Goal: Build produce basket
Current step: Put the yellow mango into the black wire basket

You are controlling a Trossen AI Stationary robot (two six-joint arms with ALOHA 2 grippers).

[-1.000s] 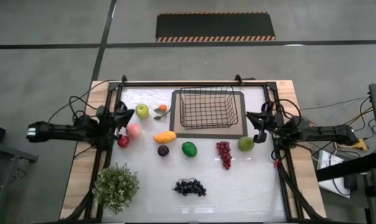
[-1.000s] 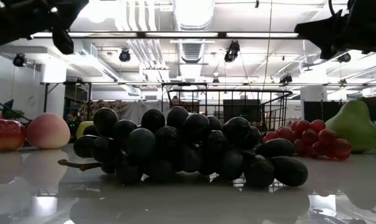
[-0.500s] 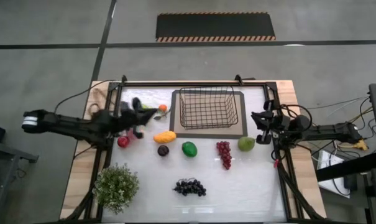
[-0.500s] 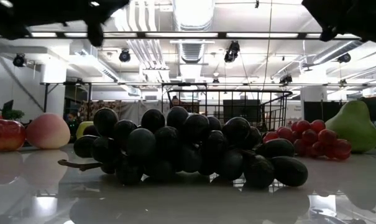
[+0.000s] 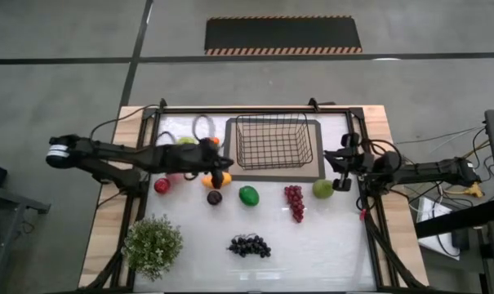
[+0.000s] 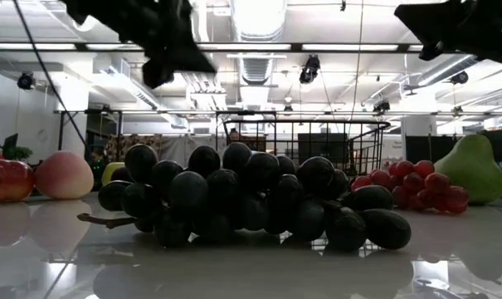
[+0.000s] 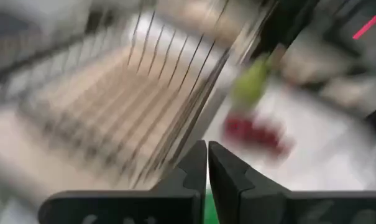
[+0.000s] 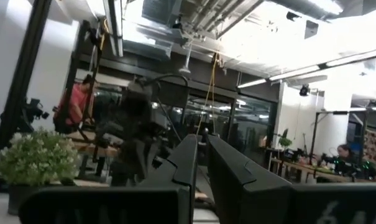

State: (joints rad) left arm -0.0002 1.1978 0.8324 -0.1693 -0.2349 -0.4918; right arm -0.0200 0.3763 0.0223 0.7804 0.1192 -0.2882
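Left gripper (image 5: 220, 166) has swung right across the table since a second ago, now over the orange mango (image 5: 216, 180) just left of the basket (image 5: 273, 140), fingers pressed together, holding nothing. Right gripper (image 5: 338, 167) waits at the right edge near the green pear (image 5: 323, 189), fingers also pressed together. Basket sits at the far middle with no fruit in it; dark grapes (image 5: 249, 245) lie near, red grapes (image 5: 294, 202) right of centre.

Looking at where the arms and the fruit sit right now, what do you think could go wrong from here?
1. The left gripper is shut and sits over the orange mango, close beside the basket; a low sweep might knock fruit away or clip the wire wall.
2. With its fingers shut, it would have to open before taking anything.
3. The right gripper, also shut, waits near the green pear and could nudge it when it moves.
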